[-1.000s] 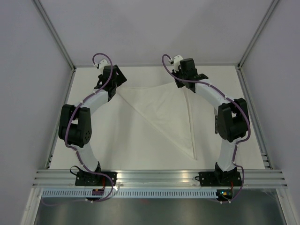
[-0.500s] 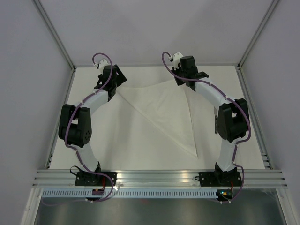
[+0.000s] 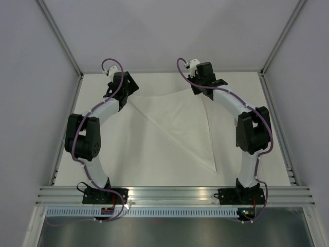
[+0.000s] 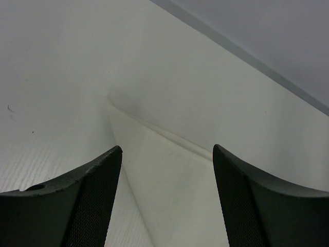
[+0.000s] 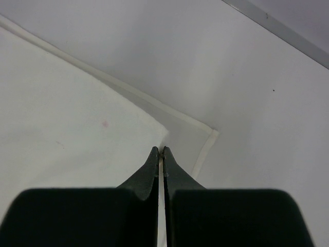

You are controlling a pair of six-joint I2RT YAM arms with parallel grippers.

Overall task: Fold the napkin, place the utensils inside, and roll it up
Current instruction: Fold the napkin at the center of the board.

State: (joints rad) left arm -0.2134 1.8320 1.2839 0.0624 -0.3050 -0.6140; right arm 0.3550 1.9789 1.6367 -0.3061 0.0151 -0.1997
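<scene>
From where I stand, the napkin (image 3: 177, 126) lies folded into a triangle across the middle of the table (image 3: 118, 164), with its long edge running from the upper left down toward the lower right of the overhead view. The right gripper (image 5: 160, 150) is closed tight at the upper centre. As far as I can see it is pinching the corner of the top layer, which sits a little short of the bottom layer's corner just to its right in the wrist view. The left gripper (image 4: 165, 149) hangs at the upper left with its jaws wide apart around the napkin's pointed corner, holding nothing. My worry is that nothing pins the cloth, so any pull from the right side could drag the whole napkin rather than tighten the fold. The thin layer could also slip out of so fine a pinch. If it is let go as it lies, the corners would not meet and the fold would be lopsided. What look like the utensils lie at the right of the table, mostly hidden by the right arm, and I see no container of any kind.
</scene>
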